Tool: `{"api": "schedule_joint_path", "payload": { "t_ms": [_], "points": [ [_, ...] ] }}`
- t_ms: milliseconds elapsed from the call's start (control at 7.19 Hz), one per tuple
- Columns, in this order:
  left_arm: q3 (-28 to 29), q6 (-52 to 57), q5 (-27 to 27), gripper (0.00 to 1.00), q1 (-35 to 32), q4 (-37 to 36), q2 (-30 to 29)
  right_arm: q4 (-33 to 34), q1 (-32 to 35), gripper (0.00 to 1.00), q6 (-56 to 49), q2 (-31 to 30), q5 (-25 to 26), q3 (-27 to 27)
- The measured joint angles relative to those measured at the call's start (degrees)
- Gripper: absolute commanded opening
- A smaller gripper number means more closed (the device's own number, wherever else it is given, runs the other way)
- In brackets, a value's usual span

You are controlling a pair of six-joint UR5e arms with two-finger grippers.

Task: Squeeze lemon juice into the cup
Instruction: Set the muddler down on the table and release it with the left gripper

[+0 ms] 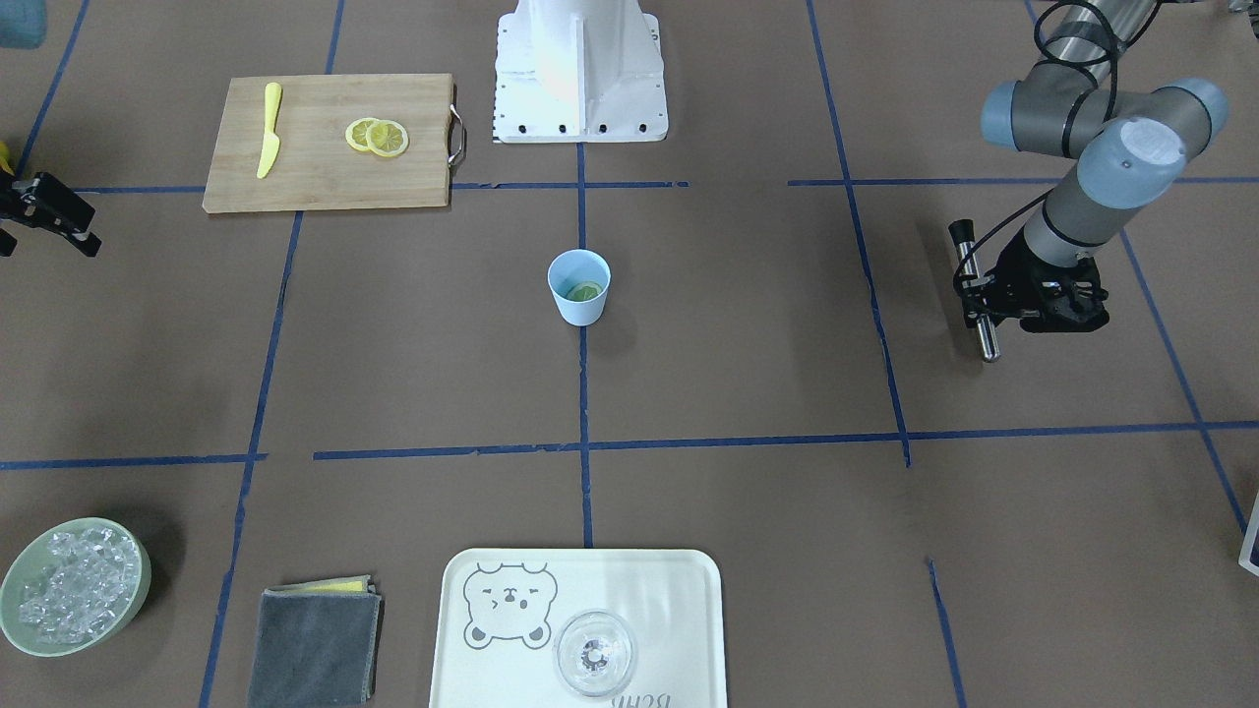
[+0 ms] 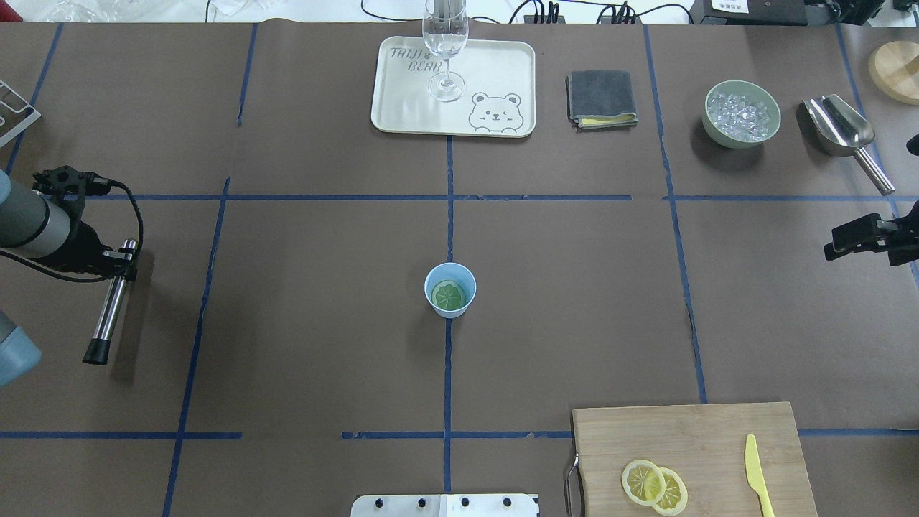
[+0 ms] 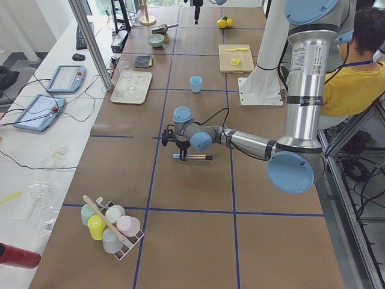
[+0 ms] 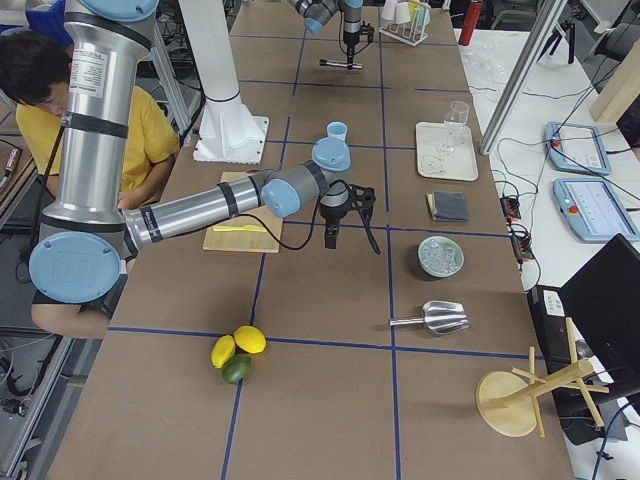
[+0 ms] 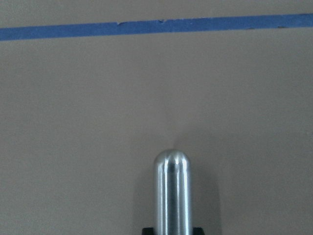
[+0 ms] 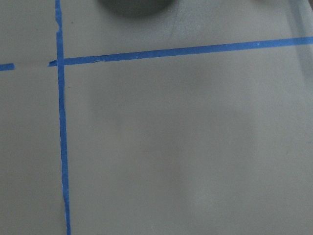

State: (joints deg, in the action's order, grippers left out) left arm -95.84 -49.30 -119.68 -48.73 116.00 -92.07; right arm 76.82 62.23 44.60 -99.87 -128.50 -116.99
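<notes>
Paper (image 2: 323,301) with blue tape lines (image 2: 359,197) covers the table (image 2: 574,323); left gripper (image 2: 120,264) clamps a steel rod (image 2: 108,316); right gripper (image 2: 840,245) is empty, open or closed, cannot tell.

A wooden cutting board (image 2: 682,438) is laid at the near right of the overhead view, with a yellow knife (image 2: 754,474) flat on it. At the far edge, a clear stemmed glass (image 2: 446,32) is stood upright on a bear-printed tray (image 2: 409,100). Right of the tray, a folded grey cloth (image 2: 601,97), a green bowl of ice (image 2: 711,128) and a metal scoop (image 2: 836,126) are set in a row. A steel rod (image 2: 108,316) with a black tip is seen at the left side.
</notes>
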Motion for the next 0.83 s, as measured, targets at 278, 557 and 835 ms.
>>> {"api": "schedule_joint_path", "payload": {
  "t_ms": [278, 557, 835],
  "points": [
    [0.25, 0.01, -0.03, 0.75, 0.03, 0.03, -0.06, 0.0, 0.0, 1.0, 0.01, -0.05, -0.04, -0.06],
    [0.3, 0.03, -0.03, 1.0, 0.04, 0.09, -0.17, 0.0, 0.0, 1.0, -0.01, -0.12, -0.05, -0.08],
    [-0.06, 0.26, -0.03, 1.0, -0.06, 0.08, -0.17, 0.0, 0.0, 1.0, 0.04, -0.13, -0.01, -0.08]
  ]
}}
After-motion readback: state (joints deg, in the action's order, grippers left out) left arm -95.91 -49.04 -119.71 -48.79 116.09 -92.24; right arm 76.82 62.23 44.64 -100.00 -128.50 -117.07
